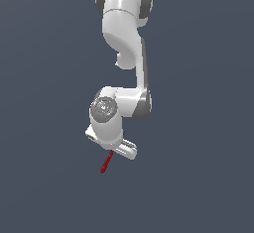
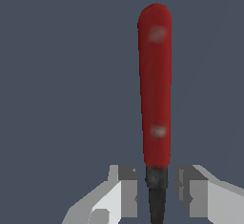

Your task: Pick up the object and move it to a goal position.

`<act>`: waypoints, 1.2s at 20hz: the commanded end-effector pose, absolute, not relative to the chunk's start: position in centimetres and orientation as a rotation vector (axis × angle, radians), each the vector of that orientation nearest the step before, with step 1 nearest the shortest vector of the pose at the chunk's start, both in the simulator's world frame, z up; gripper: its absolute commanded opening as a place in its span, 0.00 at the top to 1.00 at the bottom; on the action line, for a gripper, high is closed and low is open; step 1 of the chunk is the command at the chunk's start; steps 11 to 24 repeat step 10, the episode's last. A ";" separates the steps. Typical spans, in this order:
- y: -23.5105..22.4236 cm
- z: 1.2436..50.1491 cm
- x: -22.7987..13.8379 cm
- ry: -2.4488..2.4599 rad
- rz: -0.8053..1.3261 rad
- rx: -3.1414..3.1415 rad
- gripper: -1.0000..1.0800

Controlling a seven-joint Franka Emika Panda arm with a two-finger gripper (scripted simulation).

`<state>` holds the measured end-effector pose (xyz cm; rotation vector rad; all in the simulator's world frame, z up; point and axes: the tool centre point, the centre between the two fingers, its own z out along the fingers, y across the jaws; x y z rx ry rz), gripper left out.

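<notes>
Below the white gripper [image 1: 119, 151] in the exterior view, we note the dark-red stick [image 1: 105, 163] projecting downward and slightly toward the exterior view's left, its upper end lost against the gripper body. We record the arm [image 1: 124, 29] descending from the top of the frame, bending at a joint near mid-height, with the hand angled toward the lower part of the picture. We see a uniform dark blue-grey background around everything; we cannot tell whether the stick touches any surface. From the wrist view, we observe the stick [image 2: 155, 85] running lengthwise away from the camera, its red shaft rounded at the far end and its blackish end [image 2: 156, 194] seated between the two fingers [image 2: 125, 189]. We find the fingers standing on either side of that dark end, with narrow gaps visible between each pad and the stick, so we cannot confirm contact from this picture. We judge the fingers to be set closely about the stick, neither spread wide nor pressed together.
</notes>
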<state>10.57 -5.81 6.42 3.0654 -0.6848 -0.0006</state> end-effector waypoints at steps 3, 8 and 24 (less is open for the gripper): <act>-6.0 6.7 11.4 -0.685 0.000 3.065 1.00; -6.0 6.8 11.7 -0.684 0.000 3.066 1.00; -6.0 6.8 11.7 -0.684 0.000 3.066 1.00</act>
